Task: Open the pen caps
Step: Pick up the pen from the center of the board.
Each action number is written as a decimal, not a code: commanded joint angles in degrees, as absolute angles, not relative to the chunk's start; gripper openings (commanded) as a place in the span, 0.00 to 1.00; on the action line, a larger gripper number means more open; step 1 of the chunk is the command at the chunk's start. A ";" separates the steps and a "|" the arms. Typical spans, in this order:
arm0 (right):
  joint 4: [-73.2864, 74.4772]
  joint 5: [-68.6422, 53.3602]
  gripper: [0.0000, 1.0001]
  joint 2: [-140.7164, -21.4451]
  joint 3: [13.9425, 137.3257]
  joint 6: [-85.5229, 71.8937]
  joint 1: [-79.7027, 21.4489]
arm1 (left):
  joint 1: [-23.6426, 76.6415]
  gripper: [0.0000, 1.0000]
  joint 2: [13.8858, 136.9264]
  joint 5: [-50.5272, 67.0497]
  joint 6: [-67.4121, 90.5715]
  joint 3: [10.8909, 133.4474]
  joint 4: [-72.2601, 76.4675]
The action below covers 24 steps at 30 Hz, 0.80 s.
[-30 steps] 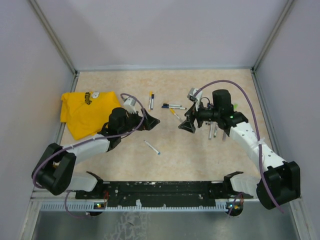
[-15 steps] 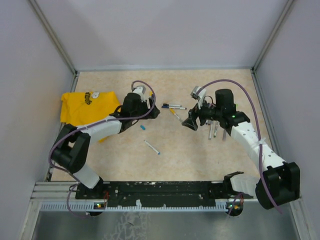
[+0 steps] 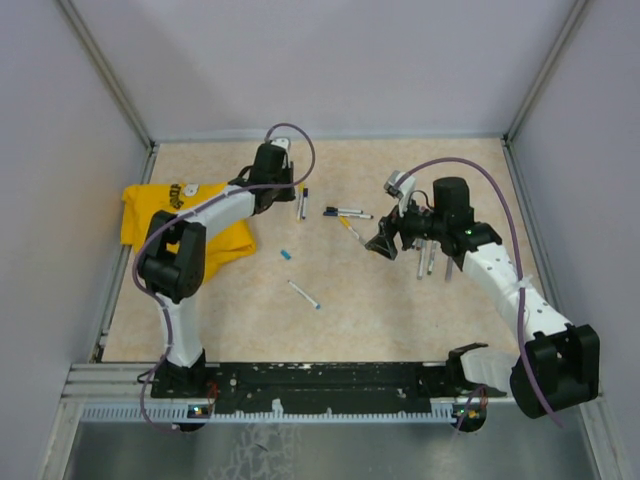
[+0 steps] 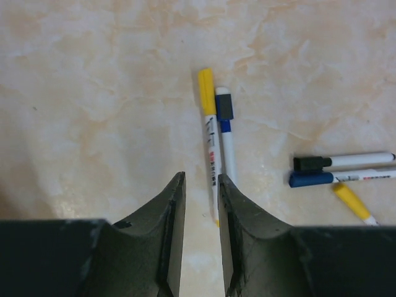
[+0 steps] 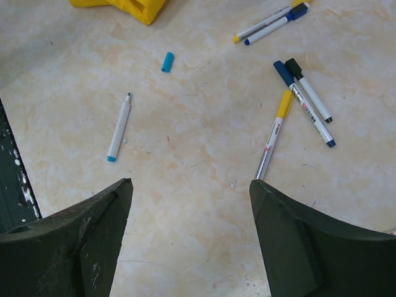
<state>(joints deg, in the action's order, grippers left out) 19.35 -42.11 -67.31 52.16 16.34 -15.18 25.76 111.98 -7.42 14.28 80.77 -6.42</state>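
- My left claw (image 4: pixel 200 179) is narrowed at a pen's (image 4: pixel 212 154) tail; I cannot tell whether it grips.
- That pen's yellow cap (image 4: pixel 206 85) lies at its 12 o'clock.
- My right claw (image 5: pixel 190 185) gapes, released; a loose blue cap (image 5: pixel 167 61) lies at its 11 o'clock.

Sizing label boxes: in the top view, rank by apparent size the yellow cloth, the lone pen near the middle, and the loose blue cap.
1. yellow cloth, largest by far
2. lone pen
3. loose blue cap

walls: plain pale grey (image 3: pixel 330 60) | tabletop: beige marbled (image 3: pixel 380 310) | rail: black, near edge (image 3: pixel 330 376)
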 commanded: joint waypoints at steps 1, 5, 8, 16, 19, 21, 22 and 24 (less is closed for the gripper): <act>17.36 -43.07 0.77 -66.19 52.78 16.25 -14.50 | 24.87 0.32 116.37 -5.16 9.02 87.58 -13.77; 17.31 -43.14 0.77 -66.36 52.73 16.20 -14.41 | 24.74 0.33 119.76 -3.26 7.95 91.85 -15.60; 17.18 -43.20 0.77 -66.36 52.72 16.16 -14.40 | 24.76 0.36 121.57 -1.93 7.95 93.71 -16.23; 17.31 -43.57 0.77 -66.38 52.71 16.22 -14.17 | 24.74 0.37 124.11 -1.40 8.64 94.66 -16.24; 17.26 -43.72 0.77 -66.37 52.73 16.17 -14.03 | 24.78 0.34 124.74 -1.49 8.50 94.91 -16.52; 17.29 -43.77 0.77 -66.38 52.72 16.16 -14.07 | 24.79 0.33 125.34 -1.42 8.46 95.23 -16.82; 17.27 -43.77 0.77 -66.43 52.69 16.17 -13.98 | 24.79 0.33 125.53 -1.34 8.42 95.37 -16.99; 17.29 -43.85 0.77 -66.50 52.73 16.17 -13.97 | 24.77 0.33 125.94 -1.00 8.39 95.47 -17.18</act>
